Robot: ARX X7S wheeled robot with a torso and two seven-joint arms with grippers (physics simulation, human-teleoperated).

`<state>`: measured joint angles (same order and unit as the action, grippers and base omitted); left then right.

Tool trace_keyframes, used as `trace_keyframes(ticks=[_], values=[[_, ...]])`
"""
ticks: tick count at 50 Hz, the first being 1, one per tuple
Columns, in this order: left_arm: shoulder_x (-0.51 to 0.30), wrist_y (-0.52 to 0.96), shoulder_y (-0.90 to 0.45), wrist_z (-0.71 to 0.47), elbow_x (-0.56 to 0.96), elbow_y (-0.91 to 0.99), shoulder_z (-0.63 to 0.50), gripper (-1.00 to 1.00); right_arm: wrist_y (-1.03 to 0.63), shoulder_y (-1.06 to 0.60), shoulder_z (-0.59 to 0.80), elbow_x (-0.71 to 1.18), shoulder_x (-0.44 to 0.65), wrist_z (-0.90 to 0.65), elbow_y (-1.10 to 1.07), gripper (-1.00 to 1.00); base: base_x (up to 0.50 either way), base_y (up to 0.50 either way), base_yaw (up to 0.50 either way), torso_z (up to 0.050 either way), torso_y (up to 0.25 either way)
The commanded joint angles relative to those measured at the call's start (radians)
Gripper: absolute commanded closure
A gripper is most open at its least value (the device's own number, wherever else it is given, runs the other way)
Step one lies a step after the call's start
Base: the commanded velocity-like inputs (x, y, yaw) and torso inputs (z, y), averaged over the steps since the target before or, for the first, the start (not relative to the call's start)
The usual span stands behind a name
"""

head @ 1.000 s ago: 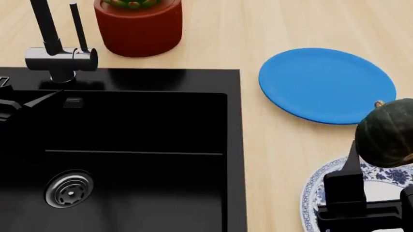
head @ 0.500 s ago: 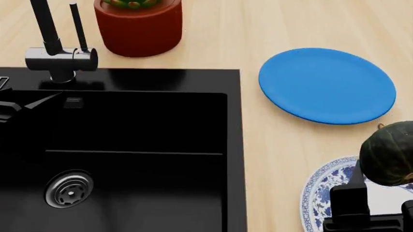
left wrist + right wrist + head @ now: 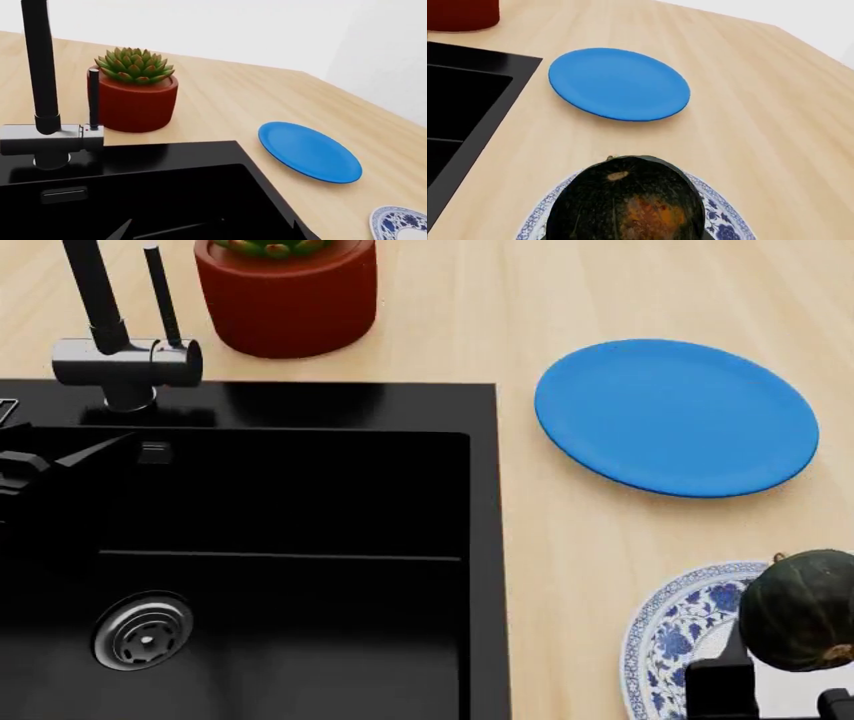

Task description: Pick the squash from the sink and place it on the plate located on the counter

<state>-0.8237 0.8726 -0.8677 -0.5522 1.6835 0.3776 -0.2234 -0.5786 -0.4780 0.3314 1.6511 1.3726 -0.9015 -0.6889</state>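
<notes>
dark green mottled squash (image 3: 801, 608) over blue-floral-rimmed white plate (image 3: 667, 635) on beige bench (image 3: 587, 530), right gripper (image 3: 774, 695) grip unclear, left gripper state unclear, black sink (image 3: 267, 570) alongside

Counted: one roundish dark green squash (image 3: 803, 608), two round plates, one blue-patterned white (image 3: 663, 635), one plain blue (image 3: 675, 416), one black rectangular sink (image 3: 267, 570), one red potted succulent (image 3: 286, 292)

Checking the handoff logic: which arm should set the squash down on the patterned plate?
The right arm: its gripper is at the squash, directly over the patterned plate. The left gripper sits over the sink, far off.
</notes>
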Motion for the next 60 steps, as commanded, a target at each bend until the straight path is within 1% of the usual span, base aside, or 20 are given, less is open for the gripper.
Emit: trace_keyframes(ticks=[1, 8, 19, 46, 60], values=[[0.013, -0.018, -0.054, 0.037, -0.110, -0.120, -0.100, -1.00, -0.061, -0.025, 0.023, -0.090, -0.018, 0.028, 0.029, 1.00, 0.00, 0.00, 0.00, 0.000, 0.000], [0.011, -0.020, -0.051, 0.030, -0.106, -0.123, -0.098, -1.00, -0.072, -0.027, 0.029, -0.089, -0.031, 0.022, 0.037, 1.00, 0.00, 0.00, 0.00, 0.000, 0.001], [0.013, -0.022, -0.048, 0.051, -0.108, -0.123, -0.101, -1.00, -0.097, -0.039, 0.039, -0.083, -0.047, 0.013, 0.040, 1.00, 0.00, 0.00, 0.00, 0.000, 0.000], [0.012, -0.025, -0.047, 0.057, -0.109, -0.120, -0.107, -1.00, -0.102, -0.010, 0.070, -0.116, -0.101, 0.084, 0.165, 1.00, 0.00, 0.00, 0.00, 0.000, 0.000], [0.013, -0.030, -0.046, 0.065, -0.114, -0.124, -0.108, -1.00, -0.113, -0.002, 0.080, -0.109, -0.111, 0.080, 0.200, 1.00, 0.00, 0.00, 0.00, 0.000, 0.001]])
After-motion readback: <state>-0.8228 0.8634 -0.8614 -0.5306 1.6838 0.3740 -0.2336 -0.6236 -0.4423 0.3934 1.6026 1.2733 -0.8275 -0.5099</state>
